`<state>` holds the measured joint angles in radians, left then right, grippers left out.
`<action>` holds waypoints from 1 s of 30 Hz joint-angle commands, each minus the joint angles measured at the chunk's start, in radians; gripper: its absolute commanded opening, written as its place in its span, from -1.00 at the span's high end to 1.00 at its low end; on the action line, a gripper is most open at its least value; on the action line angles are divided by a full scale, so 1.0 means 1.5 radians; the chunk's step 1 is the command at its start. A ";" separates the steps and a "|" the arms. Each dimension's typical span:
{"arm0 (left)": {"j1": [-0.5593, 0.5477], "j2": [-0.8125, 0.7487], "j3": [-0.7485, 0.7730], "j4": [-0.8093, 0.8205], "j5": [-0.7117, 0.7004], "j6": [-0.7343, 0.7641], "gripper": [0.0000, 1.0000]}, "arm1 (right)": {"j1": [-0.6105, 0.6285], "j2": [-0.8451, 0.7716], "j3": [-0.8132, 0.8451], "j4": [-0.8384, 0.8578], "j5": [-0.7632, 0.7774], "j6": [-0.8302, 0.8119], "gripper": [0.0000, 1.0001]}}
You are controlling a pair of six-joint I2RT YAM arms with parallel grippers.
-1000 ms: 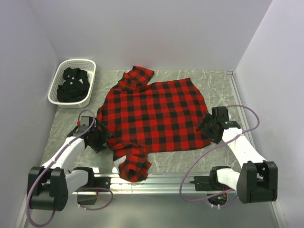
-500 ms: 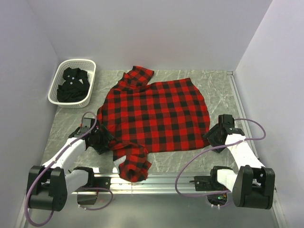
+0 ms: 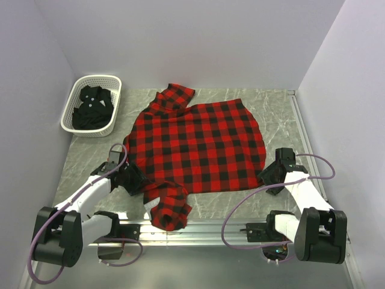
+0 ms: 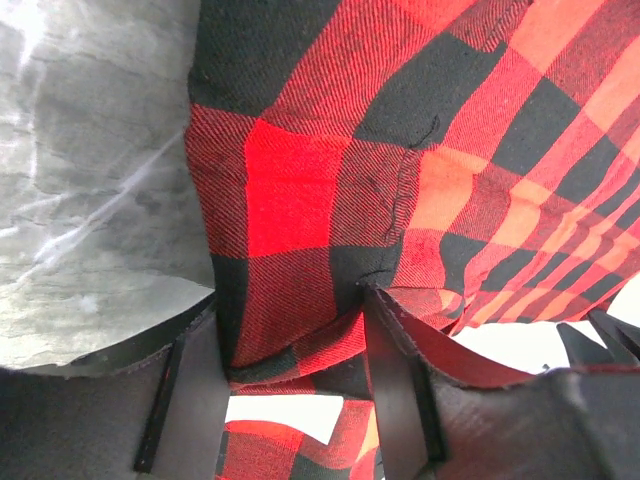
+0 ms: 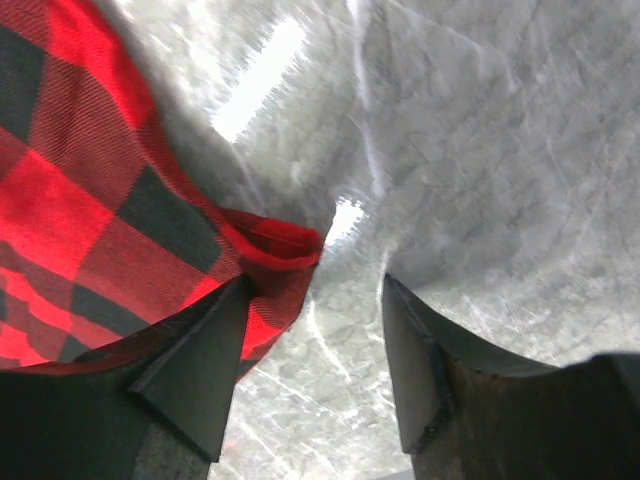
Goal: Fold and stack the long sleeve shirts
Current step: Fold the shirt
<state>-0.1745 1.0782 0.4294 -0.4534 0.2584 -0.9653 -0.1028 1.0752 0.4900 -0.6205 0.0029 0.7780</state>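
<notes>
Low, left gripper (image 3: 133, 179), right gripper (image 3: 267, 174), flanking flannel (image 3: 198, 144)

Your arms (image 3: 307, 194): white links (image 3: 90, 191), black joint housings (image 3: 60, 238), mauve cables (image 3: 231, 211) looping off each, matte black wedge fingers (image 5: 195, 375).

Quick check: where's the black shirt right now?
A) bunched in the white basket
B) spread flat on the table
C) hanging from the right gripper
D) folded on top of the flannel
A: the black shirt lies crumpled inside the white basket at the far left corner of the table, apart from the red flannel, which is spread out flat.
</notes>
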 commanded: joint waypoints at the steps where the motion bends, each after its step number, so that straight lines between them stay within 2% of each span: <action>1: -0.009 0.002 -0.014 0.017 0.013 -0.013 -0.12 | -0.004 0.014 -0.009 0.033 0.000 0.011 -0.24; 4: -0.013 -0.002 -0.017 0.019 0.014 -0.015 -0.09 | -0.004 0.030 -0.012 0.044 -0.006 0.009 -0.20; 9: -0.015 -0.010 -0.019 0.016 0.009 -0.017 0.00 | -0.004 0.040 -0.014 0.055 -0.018 0.008 0.10; 11: -0.015 -0.016 -0.017 0.009 0.004 -0.018 0.15 | -0.004 0.037 -0.013 0.054 -0.019 0.004 0.31; 12: -0.015 -0.019 -0.015 0.006 0.002 -0.017 0.22 | -0.004 0.029 -0.013 0.050 -0.019 0.002 0.53; 13: -0.015 -0.027 -0.009 0.002 -0.001 -0.016 0.30 | -0.004 0.025 -0.010 0.047 -0.019 0.000 0.63; 14: -0.015 -0.031 -0.005 -0.007 -0.009 -0.015 0.46 | -0.004 0.020 -0.008 0.042 -0.019 -0.003 0.73; 15: -0.015 -0.035 -0.002 -0.011 -0.012 -0.014 0.54 | -0.004 0.009 -0.006 0.035 -0.018 -0.005 0.92; 16: -0.015 -0.040 0.007 -0.016 -0.015 -0.012 0.61 | -0.004 0.005 -0.002 0.031 -0.017 -0.007 1.00; 17: -0.015 -0.042 0.012 -0.027 -0.024 -0.009 0.75 | -0.004 0.002 0.001 0.027 -0.017 -0.013 1.00; 20: -0.015 -0.050 0.030 -0.040 -0.033 -0.001 0.99 | -0.004 -0.011 0.014 0.007 -0.011 -0.023 1.00; 30: -0.014 -0.060 0.120 -0.113 -0.095 0.033 0.99 | -0.004 -0.052 0.112 -0.053 0.043 -0.048 1.00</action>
<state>-0.1932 0.9966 0.5461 -0.5861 0.1776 -0.9531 -0.1036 1.0134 0.5911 -0.6769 -0.0040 0.7338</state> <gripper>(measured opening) 0.037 0.011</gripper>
